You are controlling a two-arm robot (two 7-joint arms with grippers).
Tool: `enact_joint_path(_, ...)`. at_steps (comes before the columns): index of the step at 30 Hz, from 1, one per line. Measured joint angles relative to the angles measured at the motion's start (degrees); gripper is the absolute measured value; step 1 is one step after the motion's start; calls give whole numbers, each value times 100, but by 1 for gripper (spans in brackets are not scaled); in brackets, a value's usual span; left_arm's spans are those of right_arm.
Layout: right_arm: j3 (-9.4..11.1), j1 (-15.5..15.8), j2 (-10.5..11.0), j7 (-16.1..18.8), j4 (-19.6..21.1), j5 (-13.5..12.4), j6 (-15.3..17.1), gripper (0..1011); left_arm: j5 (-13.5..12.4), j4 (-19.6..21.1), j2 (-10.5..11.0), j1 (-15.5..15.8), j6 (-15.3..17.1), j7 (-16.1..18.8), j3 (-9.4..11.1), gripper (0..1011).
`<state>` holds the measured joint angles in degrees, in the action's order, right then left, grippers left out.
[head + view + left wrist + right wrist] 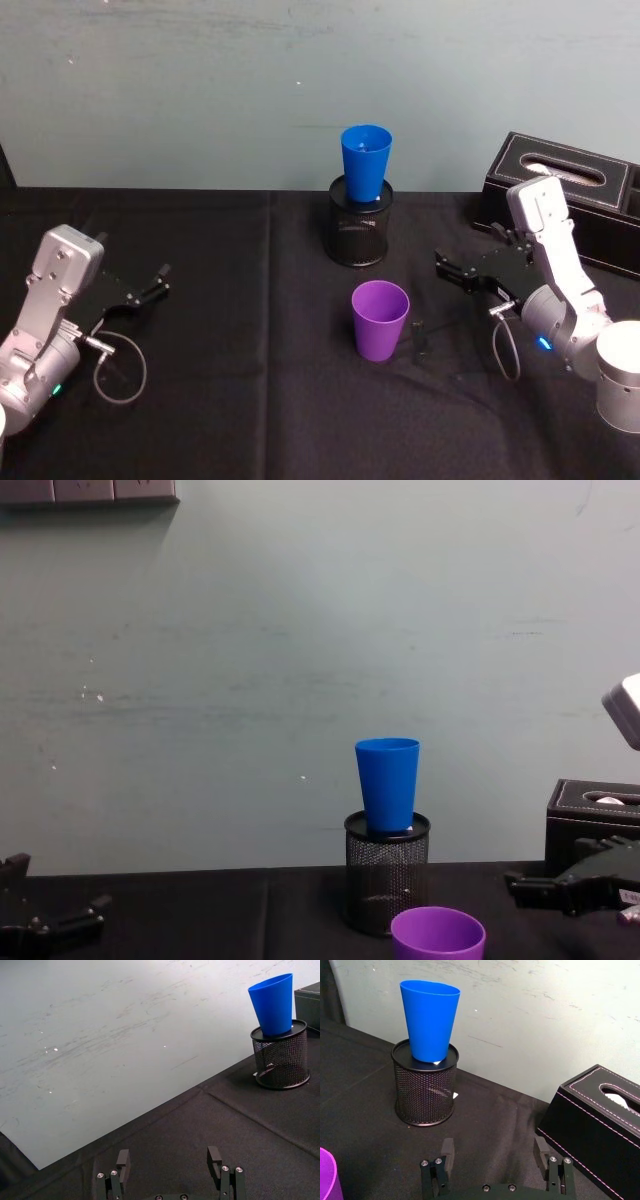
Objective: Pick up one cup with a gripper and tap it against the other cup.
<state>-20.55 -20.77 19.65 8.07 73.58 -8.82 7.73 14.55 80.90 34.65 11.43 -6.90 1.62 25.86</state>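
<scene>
Near the middle of the black-draped bench (250, 300) stands the purple cup (380, 319), upright, mouth up, nothing touching it. Just behind it, toward the wall, sits a black mesh holder (359, 222), and the blue cup (365, 163) is parked on its flat top, upright, rising well above the holder's rim. Over on the right, the right pincer (442, 264) hovers low above the cloth, pointing in toward the cups, apart from the purple cup; its wrist view shows the two fingers (447, 1152) spread wide with nothing between them, the blue cup and holder ahead. Behind that arm lies a black stitched tissue box (570, 190) against the wall. On the far left, the left pincer (160, 278) rests low near the bench, well away from both cups, its fingers (123, 1160) likewise parted and empty. Neither cup is held right now.
</scene>
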Motion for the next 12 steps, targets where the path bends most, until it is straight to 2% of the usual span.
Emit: enact_joint_path(12,0,0,0,0,0,0,0,1003,0,0,0,0,0,0,0,1011)
